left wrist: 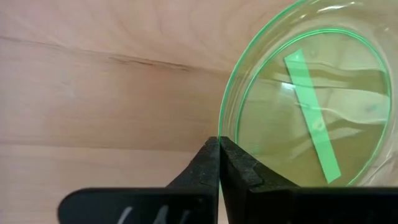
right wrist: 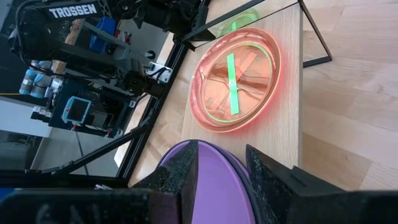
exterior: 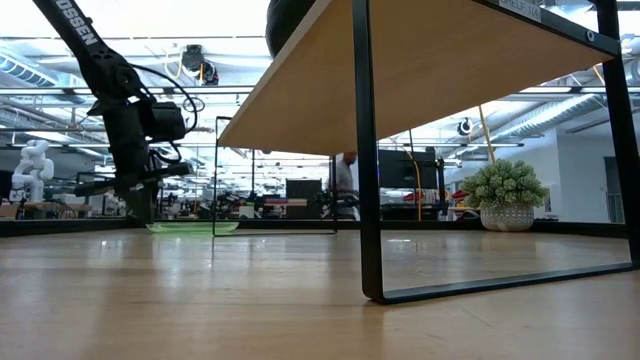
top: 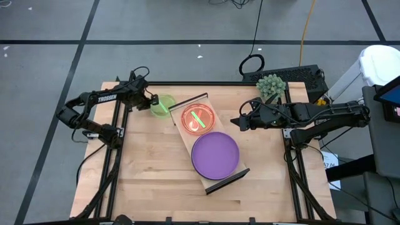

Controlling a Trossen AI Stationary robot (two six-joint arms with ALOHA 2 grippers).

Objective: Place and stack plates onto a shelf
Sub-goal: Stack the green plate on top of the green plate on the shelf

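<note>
Arms reach inward from both sides in the high view. We see the left gripper (top: pixel 152 102) at about ten o'clock of the table (top: pixel 150 181), at the edge of a small green plate (top: pixel 163 105) that lies on the tabletop just off the shelf (top: pixel 223 180). The right gripper (top: pixel 236 122) hovers at three o'clock of the shelf, beside the pink plate (top: pixel 198 119). That plate holds a green one and sits next to a purple plate (top: pixel 215 154) on the board.

Low view: the left gripper (exterior: pixel 140 185) hangs down onto the green plate (exterior: pixel 192 227), seen only as a thin sliver. The shelf (exterior: pixel 420 70) fills the upper picture, so its plates are mostly hidden. A potted plant (exterior: pixel 506 195) stands at three o'clock, with an open workshop behind.

Left wrist view: the jaws are pressed together on the green plate's (left wrist: pixel 311 106) rim, over pale wood.

Right wrist view: the fingers (right wrist: pixel 273 177) stand partly apart and hold nothing, above the purple plate (right wrist: pixel 211 180); the pink plate (right wrist: pixel 239 78) lies beyond, at twelve o'clock.
</note>
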